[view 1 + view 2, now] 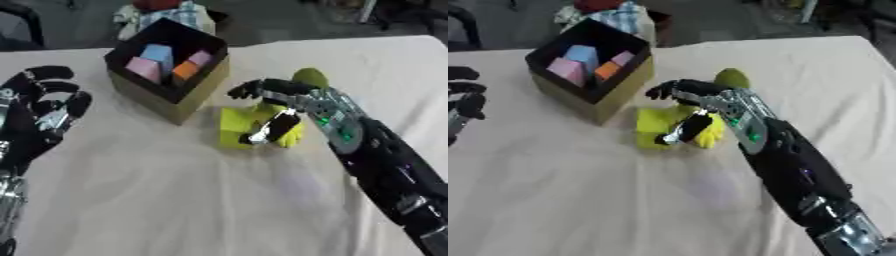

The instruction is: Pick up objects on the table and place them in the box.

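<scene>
An open, black-lined box (pixel 171 75) with tan outer walls sits near the table's far left, holding pink (pixel 143 68), blue (pixel 158 52) and orange blocks (pixel 184 69). Just beside its near right corner lie yellow pieces (pixel 236 127), with an olive-green rounded object (pixel 310 77) behind them.

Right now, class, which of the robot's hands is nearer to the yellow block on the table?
Right. The right hand is over the yellow block, fingers wide open. The left hand sits open at the table's left side, left of the box.
</scene>
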Controlling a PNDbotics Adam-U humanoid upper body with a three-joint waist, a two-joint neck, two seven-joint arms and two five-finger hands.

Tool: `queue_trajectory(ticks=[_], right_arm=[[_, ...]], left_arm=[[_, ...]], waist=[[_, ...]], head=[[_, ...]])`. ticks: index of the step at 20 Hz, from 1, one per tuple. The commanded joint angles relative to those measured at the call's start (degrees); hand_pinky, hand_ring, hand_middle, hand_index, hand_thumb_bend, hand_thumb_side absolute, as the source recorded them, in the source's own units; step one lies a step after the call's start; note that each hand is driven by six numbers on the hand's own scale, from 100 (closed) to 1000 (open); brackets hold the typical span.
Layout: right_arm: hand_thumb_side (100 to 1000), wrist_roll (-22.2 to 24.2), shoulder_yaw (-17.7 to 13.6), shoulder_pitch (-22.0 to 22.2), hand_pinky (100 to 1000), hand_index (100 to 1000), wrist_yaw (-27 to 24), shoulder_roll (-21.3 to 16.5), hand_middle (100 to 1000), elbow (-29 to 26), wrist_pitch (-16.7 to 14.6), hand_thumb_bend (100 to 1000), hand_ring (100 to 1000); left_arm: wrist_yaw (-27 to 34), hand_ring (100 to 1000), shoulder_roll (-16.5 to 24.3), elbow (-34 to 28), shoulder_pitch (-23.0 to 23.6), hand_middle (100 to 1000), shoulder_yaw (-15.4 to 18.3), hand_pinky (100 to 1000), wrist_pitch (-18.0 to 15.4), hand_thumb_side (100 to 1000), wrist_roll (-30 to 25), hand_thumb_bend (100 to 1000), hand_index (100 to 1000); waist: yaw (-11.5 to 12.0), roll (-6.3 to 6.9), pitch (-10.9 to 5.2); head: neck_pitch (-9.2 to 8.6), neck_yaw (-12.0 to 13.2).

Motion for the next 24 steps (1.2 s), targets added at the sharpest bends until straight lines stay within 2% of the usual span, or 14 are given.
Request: queue_trajectory(ticks=[1, 4, 10, 12, 13, 14, 15, 16, 17, 20, 24], right_arm=[[396, -0.96, -0.75, -1.63, 851, 964, 1.52, 0.53, 842, 0.79, -0.33, 446, 865], [407, -1.38, -0.82, -1.67, 842, 962, 2.42, 1.20, 836, 1.51, -0.44, 438, 851], [393, -3.94, -1.44, -1.20, 801, 905, 4.86, 2.00, 732, 3.42, -0.07, 387, 783], [358, -5.55, -1.69, -1.09, 782, 857, 5.83, 2.09, 667, 3.83, -0.12, 338, 755], [309, -6.75, -1.85, -1.09, 761, 801, 6.32, 2.08, 591, 3.88, -0.15, 224, 719], [288, -8.13, -1.97, -1.07, 759, 796, 6.79, 2.07, 582, 3.89, -0.17, 257, 715], [229, -9.53, -2.08, -1.05, 741, 750, 7.19, 2.07, 523, 3.89, -0.21, 196, 678], [217, -11.24, -2.21, -1.02, 736, 742, 7.43, 2.05, 513, 3.81, -0.26, 186, 670], [165, -13.00, -2.33, -0.99, 722, 709, 7.58, 2.04, 476, 3.74, -0.28, 136, 644], [103, -17.33, -2.47, -0.97, 704, 674, 7.60, 1.90, 437, 3.48, -0.40, 100, 614], [100, -20.70, -2.38, -1.47, 700, 668, 6.04, 1.10, 427, 1.56, -0.47, 100, 603]], left_arm=[[-0.33, 679, 0.36, -0.86, -0.49, 673, -0.13, 439, -0.02, 477, -0.39, 699, 724], [-0.46, 680, 0.29, -0.82, -0.51, 674, -0.21, 439, 0.11, 479, -0.70, 698, 725], [-0.67, 679, 0.06, -0.72, -0.33, 673, -0.25, 439, 0.31, 483, -1.04, 695, 726], [-0.69, 679, 0.02, -0.72, -0.32, 673, -0.27, 438, 0.32, 484, -1.13, 694, 726], [-0.70, 678, 0.00, -0.71, -0.31, 673, -0.29, 438, 0.34, 485, -1.17, 692, 726], [-0.70, 678, -0.02, -0.68, -0.30, 672, -0.30, 438, 0.35, 487, -1.20, 689, 727], [-0.69, 677, -0.06, -0.63, -0.25, 672, -0.30, 437, 0.39, 499, -1.21, 672, 727], [-0.67, 677, -0.13, -0.54, -0.20, 671, -0.31, 437, 0.46, 500, -1.20, 672, 727], [-0.65, 676, -0.23, -0.47, -0.12, 670, -0.33, 436, 0.50, 502, -1.20, 667, 728], [-0.63, 675, -0.41, -0.43, -0.01, 669, -0.36, 435, 0.49, 502, -1.25, 662, 728], [-0.62, 672, -0.39, -0.60, 0.09, 666, -0.32, 434, 0.38, 502, -1.24, 657, 728]], waist=[[0.20, -0.53, -0.29], [0.41, -0.50, -0.26], [0.80, -0.32, -0.18], [0.80, -0.26, -0.19], [0.78, -0.23, -0.20], [0.78, -0.22, -0.21], [0.77, -0.21, -0.22], [0.75, -0.21, -0.22], [0.74, -0.22, -0.22], [0.79, -0.25, -0.22], [1.01, -0.35, -0.25]], head=[[-0.55, -0.24], [-0.52, -0.19], [-0.27, -0.19], [-0.20, -0.15], [-0.20, -0.15], [-0.21, -0.16], [-0.22, -0.14], [-0.22, -0.11], [-0.24, -0.08], [-0.21, -0.10], [-0.21, -0.09]])
